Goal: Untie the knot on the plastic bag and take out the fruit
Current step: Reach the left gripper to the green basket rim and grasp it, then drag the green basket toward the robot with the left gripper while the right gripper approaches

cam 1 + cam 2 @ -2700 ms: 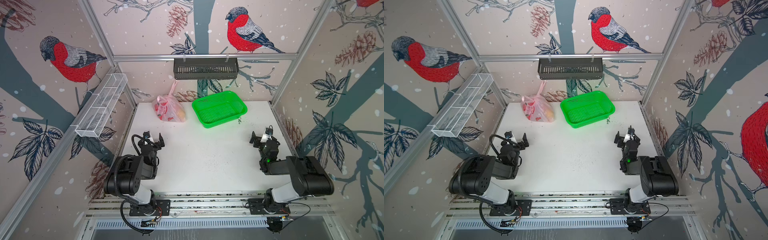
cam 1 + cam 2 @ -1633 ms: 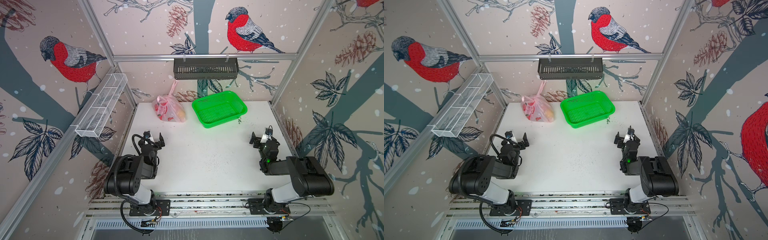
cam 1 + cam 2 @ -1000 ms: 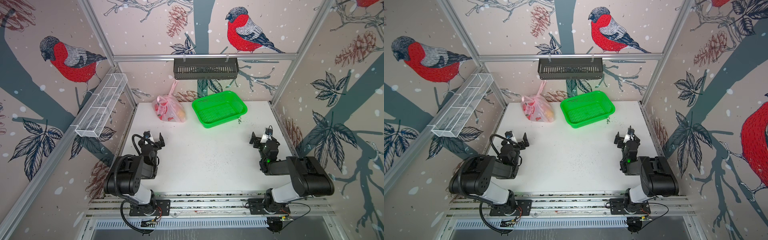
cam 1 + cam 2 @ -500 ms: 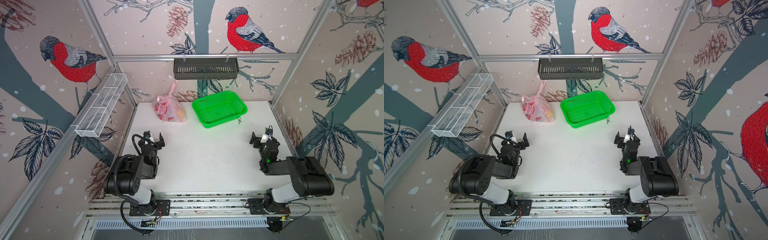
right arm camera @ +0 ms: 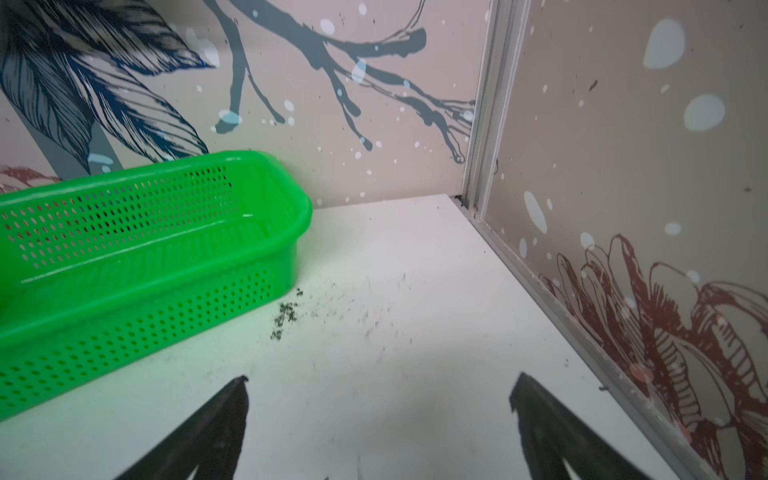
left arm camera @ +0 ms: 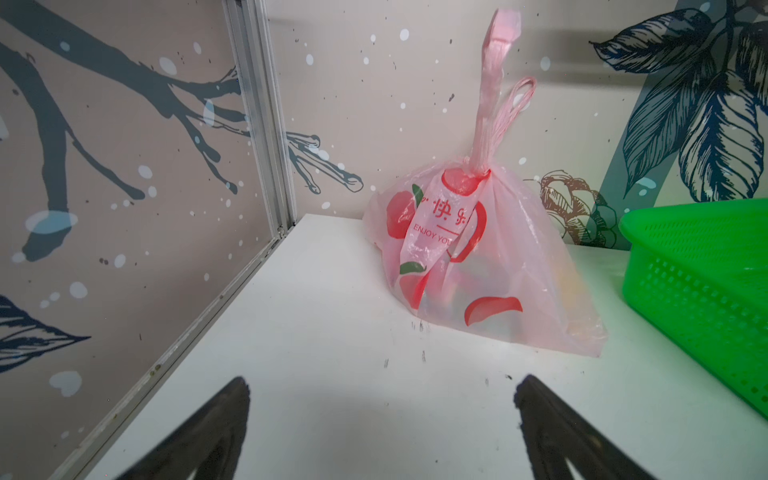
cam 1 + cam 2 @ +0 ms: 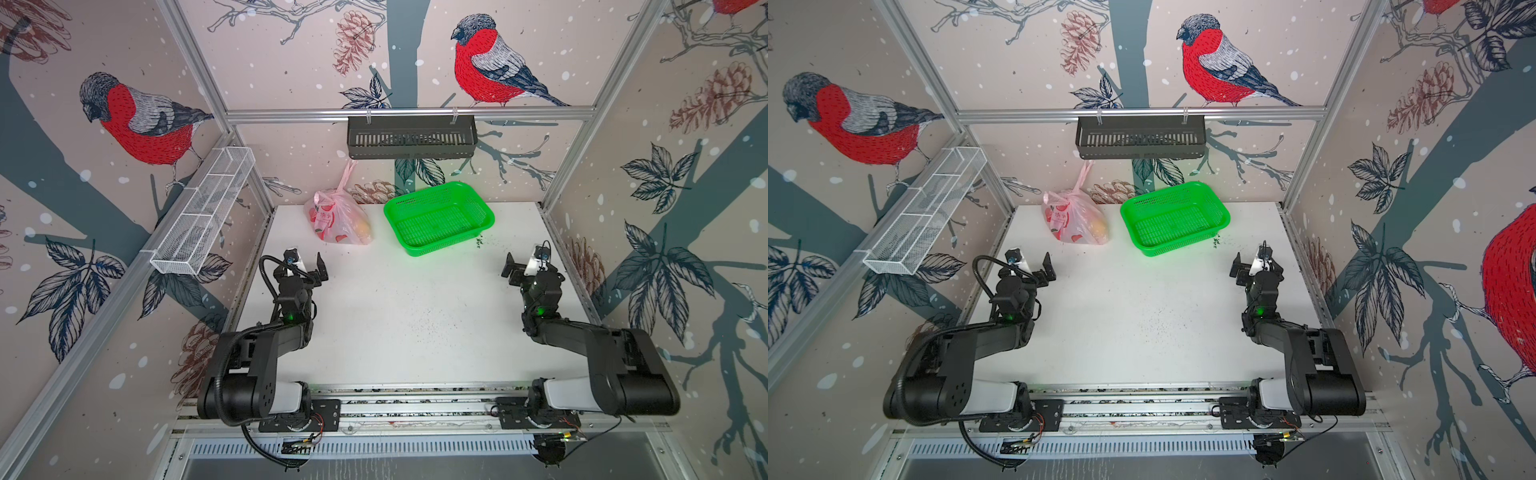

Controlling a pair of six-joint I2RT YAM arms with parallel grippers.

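Nothing has been moved: the knot [image 6: 478, 172] of the plastic bag [image 7: 338, 222] is left tied. Both jaws are held wide open, empty.

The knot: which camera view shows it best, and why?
The left wrist view: the knot is close and sharp. In both top views it is a tiny pinch atop the bag. The right wrist view misses it.
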